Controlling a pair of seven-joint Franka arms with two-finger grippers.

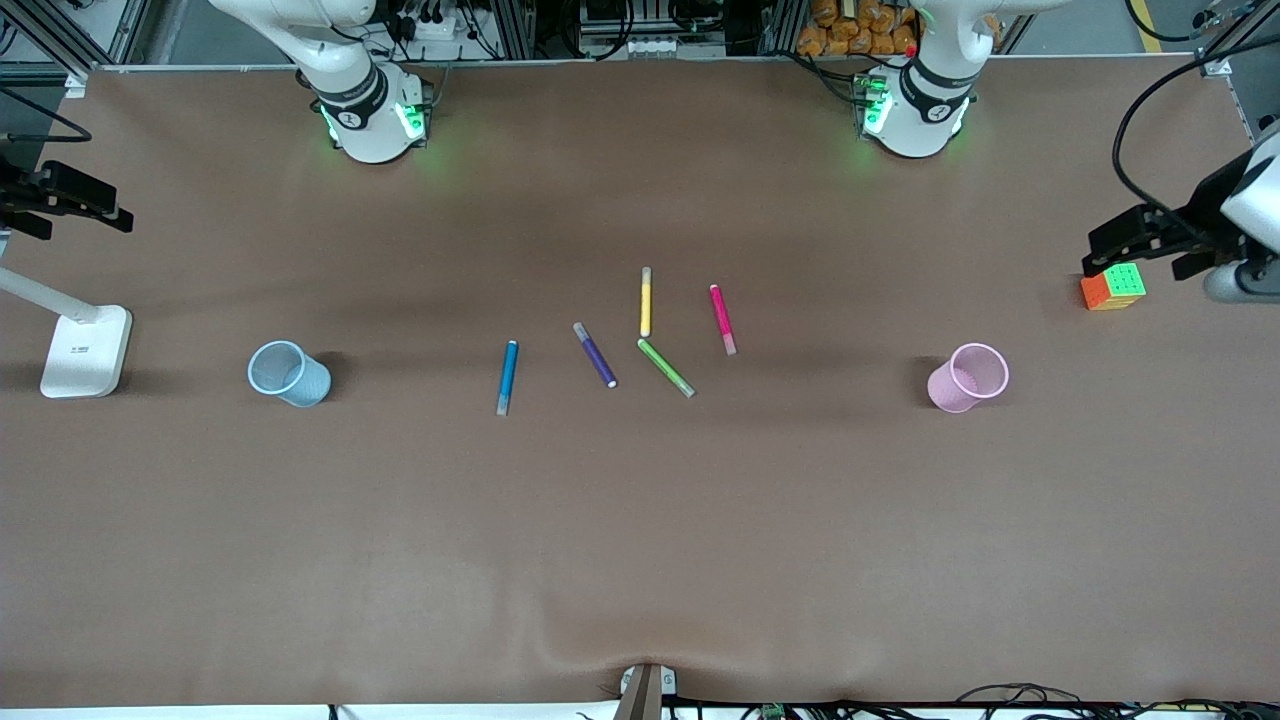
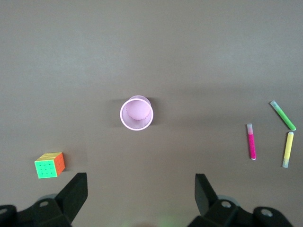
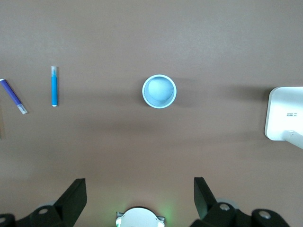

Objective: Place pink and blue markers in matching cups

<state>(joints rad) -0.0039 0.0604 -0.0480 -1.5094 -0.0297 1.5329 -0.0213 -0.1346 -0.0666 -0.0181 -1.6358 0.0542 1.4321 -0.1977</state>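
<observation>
1. The pink marker [image 1: 722, 319] is seen lying flat near the middle of the table [image 1: 640, 560], the marker closest to the left arm's end.
2. The blue marker [image 1: 507, 377] is laid flat as the marker closest to the right arm's end, nearer the front camera than the pink one.
3. The pink cup [image 1: 966, 377] is stood upright toward the left arm's end, well apart from the markers.
4. The blue cup [image 1: 289, 373] is stood upright toward the right arm's end.
5. A purple marker [image 1: 594, 354], a yellow marker [image 1: 646, 301] and a green marker [image 1: 666, 367] are laid between the two task markers.
6. The left gripper [image 2: 140, 196] is held high over the pink cup, jaws spread wide and empty.
7. The right gripper [image 3: 140, 196] is held high over the blue cup, jaws likewise wide and empty.
8. A colour cube [image 1: 1113, 286] is set by the table edge at the left arm's end; a white lamp base [image 1: 87, 350] is set at the right arm's end.
</observation>
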